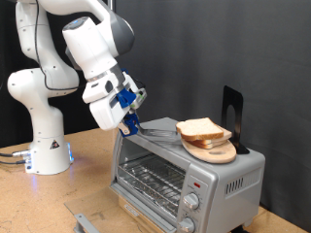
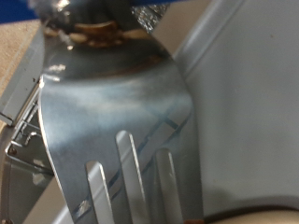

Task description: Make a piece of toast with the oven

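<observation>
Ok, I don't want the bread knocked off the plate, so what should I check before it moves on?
1. Gripper grips the metal spatula: ok.
2. Spatula blade points at the piece of toast: ok.
3. Blade already under the toast: cannot tell.
4. Toast lies flat on the wooden plate on top of the oven: ok.
5. Wire rack bare: ok.

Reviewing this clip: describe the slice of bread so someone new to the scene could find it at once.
Start at the silver-grey toaster oven on the wooden table. On its flat top, toward the exterior view's right, sits a round light-wood plate, and the piece of toast lies on it. It is one of two stacked pale, squarish slices with a tan crust, unlike the metal spatula in the pincer beside it.
</observation>
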`<act>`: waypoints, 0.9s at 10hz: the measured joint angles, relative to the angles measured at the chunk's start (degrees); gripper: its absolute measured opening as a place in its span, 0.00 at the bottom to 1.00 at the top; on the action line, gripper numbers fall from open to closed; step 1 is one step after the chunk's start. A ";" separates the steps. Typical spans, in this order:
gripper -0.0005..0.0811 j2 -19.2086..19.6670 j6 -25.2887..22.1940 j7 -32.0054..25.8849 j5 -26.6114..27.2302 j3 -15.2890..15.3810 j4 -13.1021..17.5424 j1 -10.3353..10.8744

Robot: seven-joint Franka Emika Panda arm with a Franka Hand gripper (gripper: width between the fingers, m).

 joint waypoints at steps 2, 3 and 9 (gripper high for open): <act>0.45 0.00 0.00 0.11 0.98 0.34 0.49 0.06; 0.45 0.00 0.00 0.11 1.59 0.34 0.78 0.13; 0.45 0.01 0.08 0.51 1.93 0.52 1.69 0.13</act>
